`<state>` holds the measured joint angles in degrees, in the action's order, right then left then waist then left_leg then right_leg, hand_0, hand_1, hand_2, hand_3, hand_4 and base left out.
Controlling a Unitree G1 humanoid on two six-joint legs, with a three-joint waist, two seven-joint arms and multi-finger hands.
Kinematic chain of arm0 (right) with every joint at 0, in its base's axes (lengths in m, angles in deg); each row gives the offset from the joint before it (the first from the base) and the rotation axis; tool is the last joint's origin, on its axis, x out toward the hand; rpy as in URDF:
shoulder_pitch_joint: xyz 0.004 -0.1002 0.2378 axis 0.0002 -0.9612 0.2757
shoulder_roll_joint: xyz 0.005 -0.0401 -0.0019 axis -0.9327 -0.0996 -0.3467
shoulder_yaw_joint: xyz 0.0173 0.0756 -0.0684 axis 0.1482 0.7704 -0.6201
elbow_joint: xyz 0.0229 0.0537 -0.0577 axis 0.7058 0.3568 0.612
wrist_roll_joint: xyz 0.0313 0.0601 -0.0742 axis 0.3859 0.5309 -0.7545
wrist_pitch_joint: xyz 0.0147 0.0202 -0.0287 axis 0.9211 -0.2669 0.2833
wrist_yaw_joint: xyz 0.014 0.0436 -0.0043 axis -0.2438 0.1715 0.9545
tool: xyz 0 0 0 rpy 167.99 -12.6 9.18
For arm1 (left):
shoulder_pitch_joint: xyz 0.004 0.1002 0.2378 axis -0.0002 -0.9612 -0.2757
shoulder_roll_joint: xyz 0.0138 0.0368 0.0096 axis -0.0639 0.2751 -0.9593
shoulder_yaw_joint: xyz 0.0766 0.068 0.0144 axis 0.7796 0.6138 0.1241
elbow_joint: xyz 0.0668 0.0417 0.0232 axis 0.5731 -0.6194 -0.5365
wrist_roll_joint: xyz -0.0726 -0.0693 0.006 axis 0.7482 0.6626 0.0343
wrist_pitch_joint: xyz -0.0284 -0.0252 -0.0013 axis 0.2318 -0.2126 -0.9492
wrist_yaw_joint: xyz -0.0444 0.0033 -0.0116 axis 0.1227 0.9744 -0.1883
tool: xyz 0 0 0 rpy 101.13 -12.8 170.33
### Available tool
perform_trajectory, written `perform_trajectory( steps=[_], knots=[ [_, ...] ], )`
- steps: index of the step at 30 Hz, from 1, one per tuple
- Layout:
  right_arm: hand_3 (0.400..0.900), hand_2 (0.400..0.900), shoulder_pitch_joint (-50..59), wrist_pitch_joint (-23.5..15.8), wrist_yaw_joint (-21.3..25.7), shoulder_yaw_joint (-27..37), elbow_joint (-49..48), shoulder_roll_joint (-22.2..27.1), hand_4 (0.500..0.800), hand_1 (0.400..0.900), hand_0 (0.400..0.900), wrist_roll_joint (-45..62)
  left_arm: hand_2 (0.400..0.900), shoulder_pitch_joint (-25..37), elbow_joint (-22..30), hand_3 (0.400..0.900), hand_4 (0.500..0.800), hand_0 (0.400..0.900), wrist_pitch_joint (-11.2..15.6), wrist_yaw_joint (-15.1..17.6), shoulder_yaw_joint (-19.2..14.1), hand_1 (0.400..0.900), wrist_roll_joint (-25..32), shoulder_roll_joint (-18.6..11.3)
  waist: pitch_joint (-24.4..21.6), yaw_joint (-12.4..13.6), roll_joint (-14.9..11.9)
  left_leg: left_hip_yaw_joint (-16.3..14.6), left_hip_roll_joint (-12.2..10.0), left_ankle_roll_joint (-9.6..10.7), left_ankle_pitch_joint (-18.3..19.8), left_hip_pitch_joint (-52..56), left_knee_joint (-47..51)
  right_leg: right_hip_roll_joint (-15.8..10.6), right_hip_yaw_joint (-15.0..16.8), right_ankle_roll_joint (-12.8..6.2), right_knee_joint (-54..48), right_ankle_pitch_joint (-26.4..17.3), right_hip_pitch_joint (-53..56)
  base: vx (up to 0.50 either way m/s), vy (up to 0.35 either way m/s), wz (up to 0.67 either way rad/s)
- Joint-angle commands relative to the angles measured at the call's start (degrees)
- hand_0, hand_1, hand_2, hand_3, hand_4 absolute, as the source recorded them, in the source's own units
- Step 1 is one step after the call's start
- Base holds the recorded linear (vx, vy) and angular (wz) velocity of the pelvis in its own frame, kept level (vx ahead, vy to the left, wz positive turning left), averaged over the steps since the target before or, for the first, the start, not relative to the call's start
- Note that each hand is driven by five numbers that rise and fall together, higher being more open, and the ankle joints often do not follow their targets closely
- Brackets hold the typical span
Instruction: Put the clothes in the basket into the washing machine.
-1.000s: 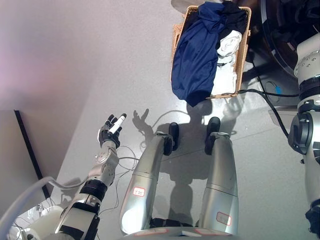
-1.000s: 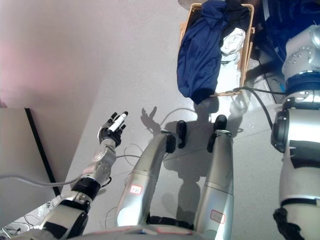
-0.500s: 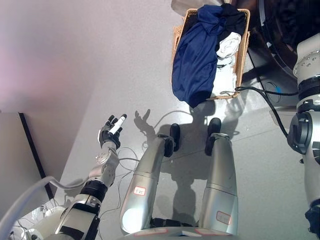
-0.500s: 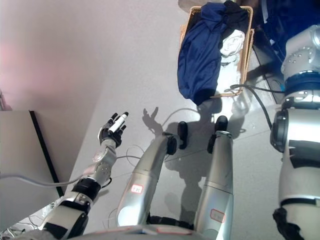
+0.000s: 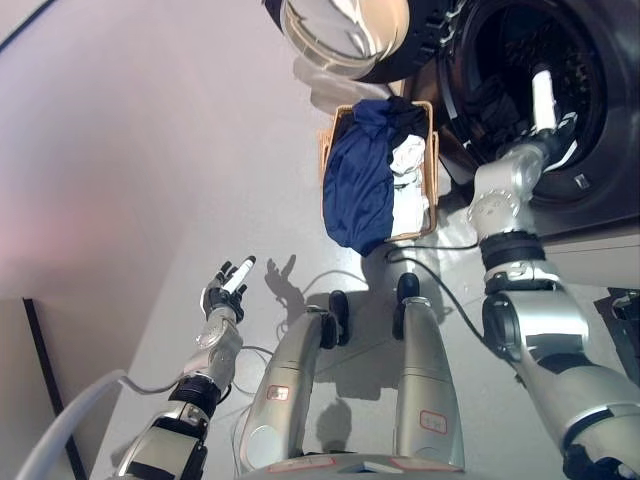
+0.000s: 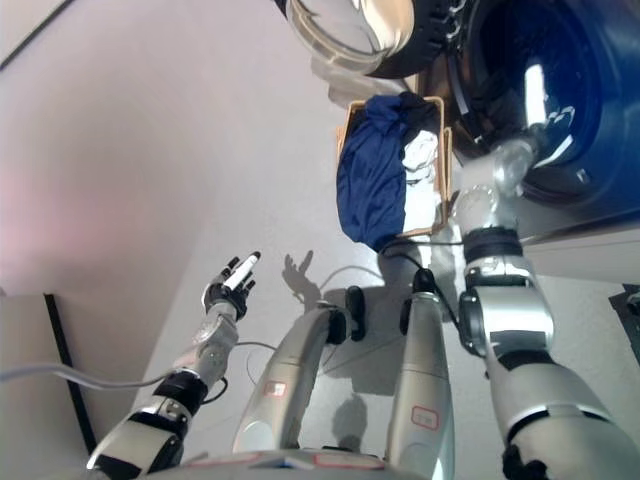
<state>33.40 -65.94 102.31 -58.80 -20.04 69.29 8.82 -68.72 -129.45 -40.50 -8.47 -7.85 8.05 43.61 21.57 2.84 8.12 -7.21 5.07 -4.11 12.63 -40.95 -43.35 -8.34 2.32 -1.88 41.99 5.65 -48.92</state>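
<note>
A wicker basket point(image 5: 433, 165) stands on the floor in front of the washing machine point(image 5: 600, 190). A navy garment point(image 5: 358, 185) fills it and hangs over its near rim, with white clothes point(image 5: 408, 160) beside it. My right arm reaches up into the machine's dark drum point(image 5: 510, 50). There my right hand point(image 5: 548, 112) shows a white-covered finger held straight, with nothing seen in its grasp. A dark heap of clothing point(image 5: 493, 100) lies in the drum left of that hand. My left hand point(image 5: 228, 283) hovers open over the floor at lower left, far from the basket.
The machine's round glass door point(image 5: 345, 35) hangs open above the basket at the top. A grey panel with a dark edge point(image 6: 60, 350) lies at the lower left.
The camera has tilted up, so the basket sits lower in view and the drum, the door and my right hand now show. My left hand keeps its open pose.
</note>
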Motion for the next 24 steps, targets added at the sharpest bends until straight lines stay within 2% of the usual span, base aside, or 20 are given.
perform_trajectory(
  steps=[1,4,5,10,13,15,19,24],
  knots=[
    [0.9,0.9,-0.6,-2.5,-4.1,-2.3,-5.3,0.9,0.8,0.9,0.9,-4.3,0.9,-1.6,-3.7,0.9,0.8,0.9,1.6,-0.6,-1.7,0.9,0.0,-0.3,-2.6,-0.6,2.8,3.8,0.6,2.9,1.0,6.1,6.1,0.8,-2.1,-0.87,-0.6,5.7,8.1,0.04,0.036,-0.15],
    [0.9,0.9,-4.3,-0.3,-8.3,-3.9,-3.4,-2.8,0.8,0.9,0.9,-4.7,0.9,-2.2,-7.0,0.9,0.8,0.9,0.9,-2.2,-2.8,0.9,-0.6,0.3,-4.0,-1.0,3.9,3.3,0.7,2.8,1.7,12.2,8.9,0.9,-2.1,-1.39,-4.2,5.4,14.4,0.04,0.036,-0.17],
    [0.9,0.9,-4.4,-0.3,-8.4,-4.0,-3.4,-2.8,0.8,0.9,0.9,-4.7,0.9,-2.3,-7.0,0.9,0.8,0.9,0.9,-2.3,-2.8,0.9,-0.6,0.3,-3.7,-1.1,4.0,3.3,0.7,2.8,1.6,13.0,9.3,1.0,-2.2,-1.4,-4.7,5.3,15.1,0.04,0.015,-0.13],
    [0.9,0.9,-9.0,5.8,-15.8,-8.7,3.2,-5.8,0.8,0.9,0.9,-7.6,0.9,-4.6,-12.4,0.9,0.8,0.9,-0.2,-5.5,-4.2,0.9,-2.6,1.4,-6.6,-1.1,5.2,3.3,1.1,2.9,1.6,21.8,14.4,1.0,-2.8,-2.07,-11.3,4.4,25.0,0.05,-0.011,-0.11],
    [0.9,0.9,-10.9,7.3,-18.2,-10.5,4.9,-6.7,0.8,0.9,0.9,-9.3,0.9,-5.6,-13.9,0.9,0.8,0.9,-0.5,-6.9,-4.4,0.9,-3.5,1.7,-7.8,-1.3,5.7,3.4,1.3,3.2,0.7,25.0,17.6,1.3,-3.4,-2.48,-15.2,3.4,28.8,0.05,-0.025,-0.03],
    [0.9,0.9,-13.5,9.5,-20.8,-13.9,7.2,-8.1,0.8,0.9,0.9,-13.7,0.9,-6.5,-17.2,0.9,0.8,0.9,-1.2,-8.5,-5.2,0.9,-4.8,2.0,-10.2,-1.7,6.0,3.4,1.3,3.7,-0.7,28.5,21.8,1.6,-3.8,-2.88,-20.0,2.1,32.6,0.07,-0.043,-0.08],
    [0.9,0.9,-16.5,12.4,-23.9,-18.6,10.2,-9.5,0.8,0.9,0.9,-21.4,0.9,-7.9,-20.5,0.9,0.8,0.9,-1.6,-10.0,-6.7,0.9,-6.8,1.8,-13.0,-2.1,5.9,4.0,0.9,4.4,-3.6,33.6,29.3,2.0,-5.1,-3.38,-26.9,0.0,37.7,0.07,-0.056,0.0],
    [0.9,0.9,-22.6,14.5,-25.2,-23.6,13.9,-10.0,0.8,0.9,0.9,-32.3,0.9,-9.3,-23.6,0.9,0.8,0.9,-2.1,-10.5,-8.1,0.9,-11.4,1.1,-15.8,-2.6,3.6,5.0,0.1,5.2,-7.9,38.4,38.8,3.0,-6.3,-3.53,-37.2,-4.5,42.7,0.06,-0.053,0.07]
  ],
)
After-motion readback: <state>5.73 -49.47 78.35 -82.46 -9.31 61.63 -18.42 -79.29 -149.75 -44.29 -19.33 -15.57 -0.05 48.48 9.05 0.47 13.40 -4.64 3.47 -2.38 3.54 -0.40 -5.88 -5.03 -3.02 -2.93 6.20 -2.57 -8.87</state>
